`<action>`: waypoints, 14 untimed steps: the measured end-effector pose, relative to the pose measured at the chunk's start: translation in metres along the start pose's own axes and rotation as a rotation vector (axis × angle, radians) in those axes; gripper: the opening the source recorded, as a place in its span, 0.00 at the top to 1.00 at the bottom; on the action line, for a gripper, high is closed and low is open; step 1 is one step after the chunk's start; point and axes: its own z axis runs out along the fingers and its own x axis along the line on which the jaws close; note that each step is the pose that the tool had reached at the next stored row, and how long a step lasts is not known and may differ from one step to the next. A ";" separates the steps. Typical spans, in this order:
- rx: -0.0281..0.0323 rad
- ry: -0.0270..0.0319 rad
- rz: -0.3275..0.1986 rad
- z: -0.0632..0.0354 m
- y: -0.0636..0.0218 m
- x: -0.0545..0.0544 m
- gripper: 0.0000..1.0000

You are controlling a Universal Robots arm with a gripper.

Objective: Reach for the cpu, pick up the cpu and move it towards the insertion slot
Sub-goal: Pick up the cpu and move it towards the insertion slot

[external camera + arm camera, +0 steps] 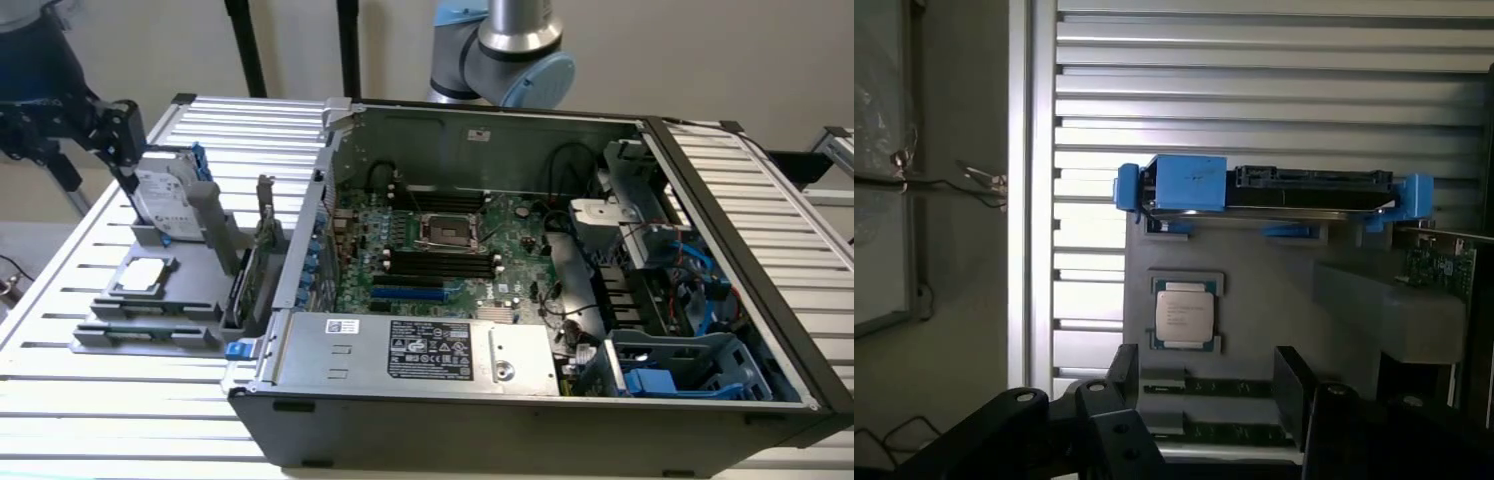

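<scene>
The cpu (1186,312), a small flat square chip with a silvery top, lies in a recess of the grey holder (1274,300). My gripper (1209,385) hangs above the holder, open, with its two dark fingers (1124,372) spread wide and nothing between them. It stands apart from the chip. In the exterior view the cpu (144,275) rests on the holder at the left, and the gripper (118,135) is high above it near the upright hard drive. The insertion slot (447,231), a square metal-framed socket with a dark centre, sits on the motherboard inside the open computer case.
A silver hard drive with blue rails (167,200) stands upright in the grey holder (187,300). A circuit card (264,235) stands beside the case wall. The open computer case (534,400) holds cables, memory slots (434,265) and a power supply (427,350). All rest on a slatted metal table (80,400).
</scene>
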 end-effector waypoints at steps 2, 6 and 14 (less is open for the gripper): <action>0.0000 0.0000 0.000 0.0036 -0.0001 0.001 0.35; 0.0000 0.0001 0.000 0.0109 -0.0003 0.004 0.35; 0.0000 0.0001 0.000 0.0254 -0.0007 0.008 0.35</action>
